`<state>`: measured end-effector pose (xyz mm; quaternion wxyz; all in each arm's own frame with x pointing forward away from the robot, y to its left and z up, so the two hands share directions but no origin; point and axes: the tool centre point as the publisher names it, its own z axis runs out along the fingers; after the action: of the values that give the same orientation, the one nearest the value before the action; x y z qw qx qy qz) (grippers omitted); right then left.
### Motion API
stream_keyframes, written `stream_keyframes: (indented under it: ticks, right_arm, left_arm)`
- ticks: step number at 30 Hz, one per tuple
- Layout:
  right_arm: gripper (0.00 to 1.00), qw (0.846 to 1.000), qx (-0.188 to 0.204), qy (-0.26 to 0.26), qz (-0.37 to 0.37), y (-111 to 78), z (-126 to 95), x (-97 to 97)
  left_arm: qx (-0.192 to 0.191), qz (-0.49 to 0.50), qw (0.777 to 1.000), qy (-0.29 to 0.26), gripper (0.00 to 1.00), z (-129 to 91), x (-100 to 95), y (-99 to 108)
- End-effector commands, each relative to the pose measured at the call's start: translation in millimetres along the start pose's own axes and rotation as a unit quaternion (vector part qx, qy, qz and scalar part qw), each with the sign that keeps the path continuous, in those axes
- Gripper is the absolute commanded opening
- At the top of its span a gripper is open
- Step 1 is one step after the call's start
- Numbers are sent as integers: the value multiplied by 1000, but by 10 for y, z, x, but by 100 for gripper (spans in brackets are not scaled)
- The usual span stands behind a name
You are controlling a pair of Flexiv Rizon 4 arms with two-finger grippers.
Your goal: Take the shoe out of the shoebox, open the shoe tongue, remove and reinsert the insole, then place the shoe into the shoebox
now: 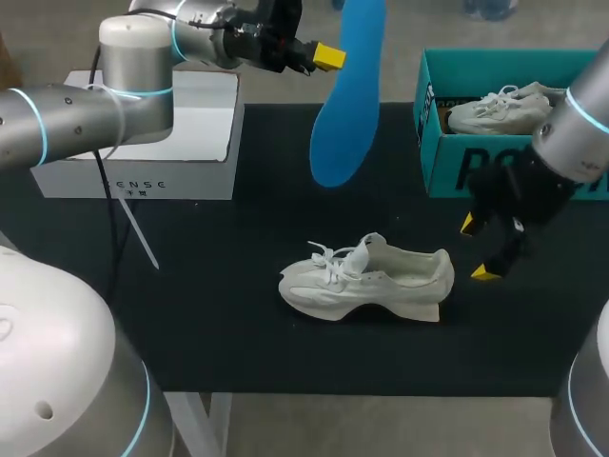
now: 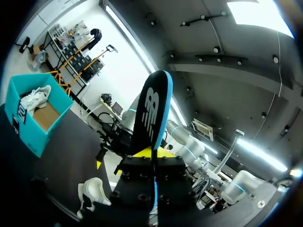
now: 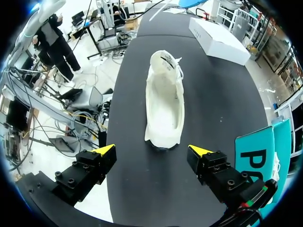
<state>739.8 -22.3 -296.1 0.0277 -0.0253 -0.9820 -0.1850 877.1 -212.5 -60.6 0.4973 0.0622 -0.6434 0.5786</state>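
Note:
A white shoe [image 1: 366, 279] lies on the black table, toe to the left, its opening empty. My left gripper [image 1: 324, 57] is high above the table's back, shut on the blue insole [image 1: 347, 95], which hangs tilted in the air. In the left wrist view the insole [image 2: 151, 113] stands up from between the fingers. My right gripper [image 1: 479, 249] hangs open just right of the shoe's heel. The right wrist view shows the shoe [image 3: 164, 104] ahead of the open gripper [image 3: 154, 151], heel nearest. A teal shoebox [image 1: 476, 167] at the back right holds a second white shoe [image 1: 500, 109].
A white box lid [image 1: 166, 138] lies at the back left of the table. A thin white strip [image 1: 138, 233] lies in front of it. The table's front edge [image 1: 333, 392] runs close below the shoe.

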Motion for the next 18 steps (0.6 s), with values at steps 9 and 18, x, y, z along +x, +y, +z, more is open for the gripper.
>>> stream_keyframes:
  ticks: [9,18]
  right_arm:
    - [100,997,45,-8,69,391,137,-421]
    - [100,996,59,0,63,513,382,-565]
  left_arm:
    - [0,1,1000,0,0,4,-2,4]
    - [0,1,1000,0,0,4,-2,4]
